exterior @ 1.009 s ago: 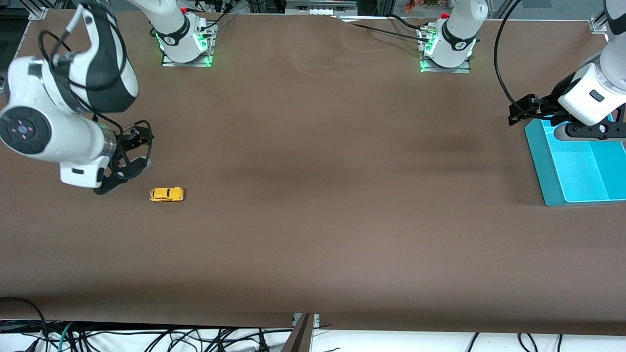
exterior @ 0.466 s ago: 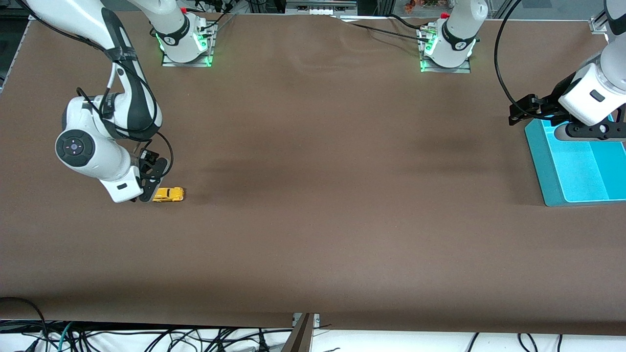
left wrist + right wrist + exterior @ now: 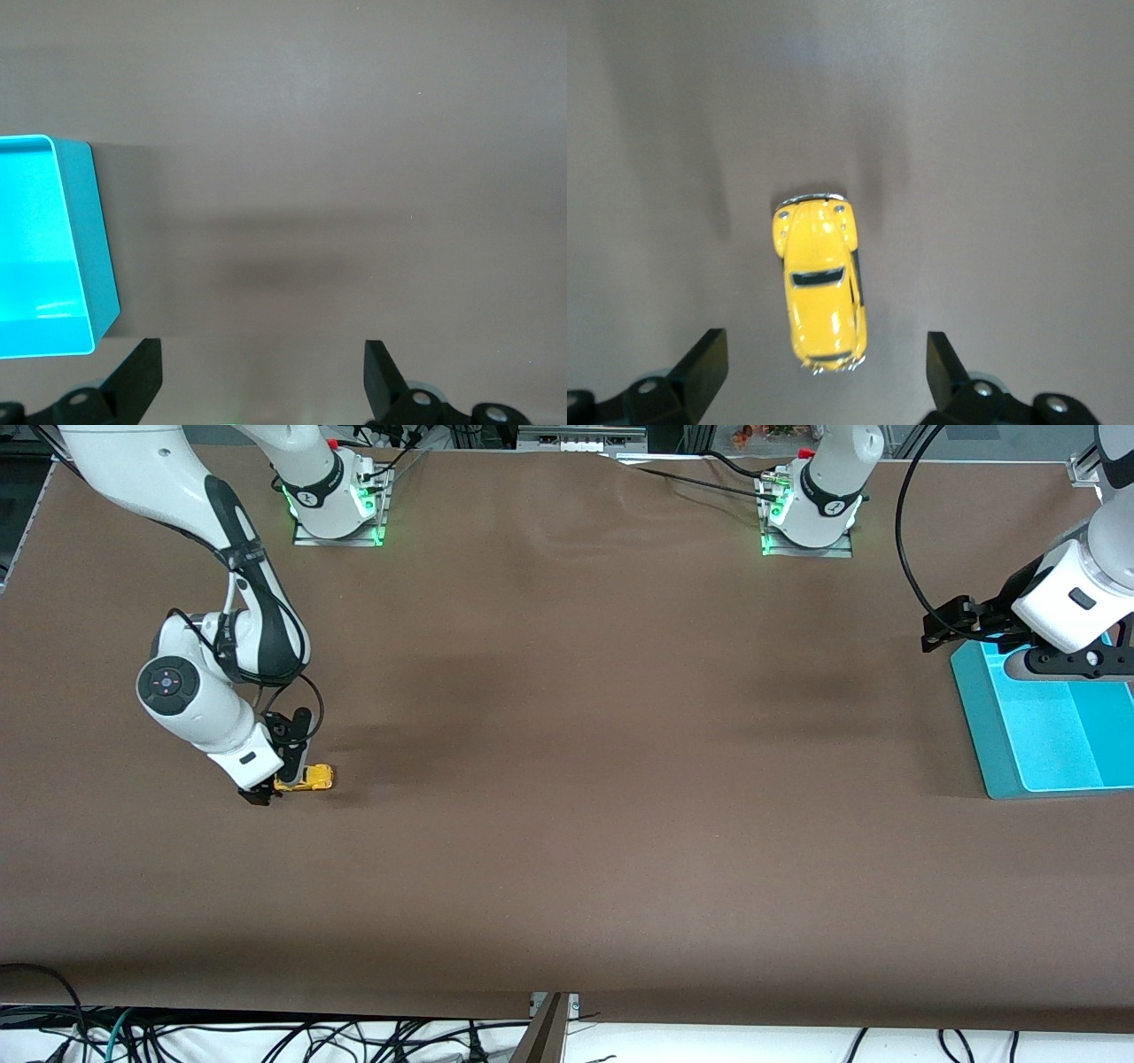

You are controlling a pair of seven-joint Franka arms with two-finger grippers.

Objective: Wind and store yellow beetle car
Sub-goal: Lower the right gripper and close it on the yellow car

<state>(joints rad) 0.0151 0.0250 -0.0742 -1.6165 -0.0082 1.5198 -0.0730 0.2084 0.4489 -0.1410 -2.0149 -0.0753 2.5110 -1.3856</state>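
Since the earlier frames the right gripper (image 3: 277,779) has been turned, shifted slightly sideways and lowered over the car (image 3: 306,779), which lies unmoved on the table (image 3: 567,850) toward the right arm's end. Its jaws are spread wide, straddling the rear end, nothing held yet. Small, light, hard and glossy, the car is best pinched across its flanks at mid-body. The left gripper (image 3: 261,376) is kept waiting, wide open and empty, over the bin (image 3: 1036,735).

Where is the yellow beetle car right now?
The yellow beetle car sits on the table toward the right arm's end, directly under the open right gripper, whose fingers flank its rear in the right wrist view.
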